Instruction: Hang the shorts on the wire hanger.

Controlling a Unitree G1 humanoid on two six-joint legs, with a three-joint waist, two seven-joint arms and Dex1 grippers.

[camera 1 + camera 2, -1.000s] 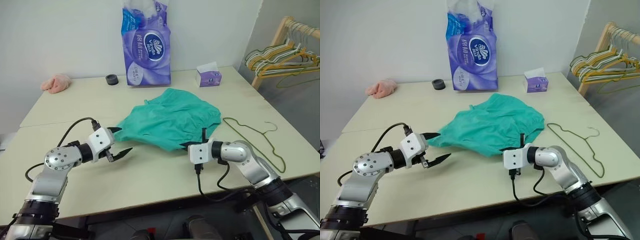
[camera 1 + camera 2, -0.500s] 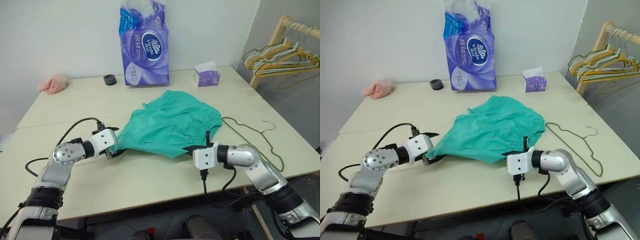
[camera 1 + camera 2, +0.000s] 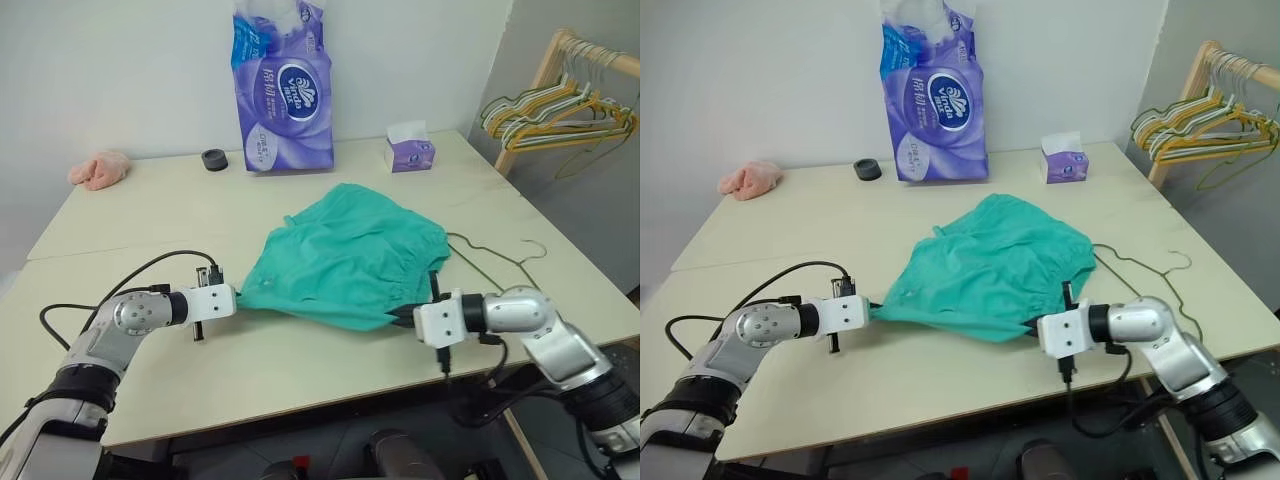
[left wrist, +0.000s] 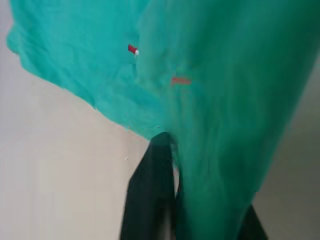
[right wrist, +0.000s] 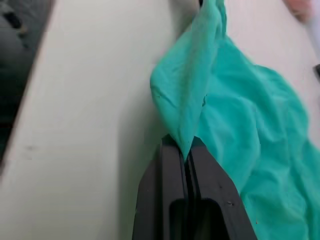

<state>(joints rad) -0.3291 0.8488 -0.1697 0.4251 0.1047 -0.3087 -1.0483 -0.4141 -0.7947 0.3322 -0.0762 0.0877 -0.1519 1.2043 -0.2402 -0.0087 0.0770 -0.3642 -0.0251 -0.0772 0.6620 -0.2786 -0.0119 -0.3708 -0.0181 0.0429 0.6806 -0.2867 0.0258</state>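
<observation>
Along the far edge of the pale counter (image 3: 130,215): pink cloth lump (image 3: 98,170) at the left corner, small black ring (image 3: 213,159), tall purple tissue pack (image 3: 283,88) upright, small purple tissue box (image 3: 410,152); off to the right, wooden rack (image 3: 535,85) with bunched hangers (image 3: 555,105).

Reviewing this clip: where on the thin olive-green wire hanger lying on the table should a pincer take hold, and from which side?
Probably the bare stretch of the thin olive-green wire hanger below its curved hook, approached from above on the table's right edge. It lies flat, and its left end is tucked against the teal-green cloth shorts, so that end is blocked. Both the left pincer and right pincer are shut on the shorts, so one must let go first.
</observation>
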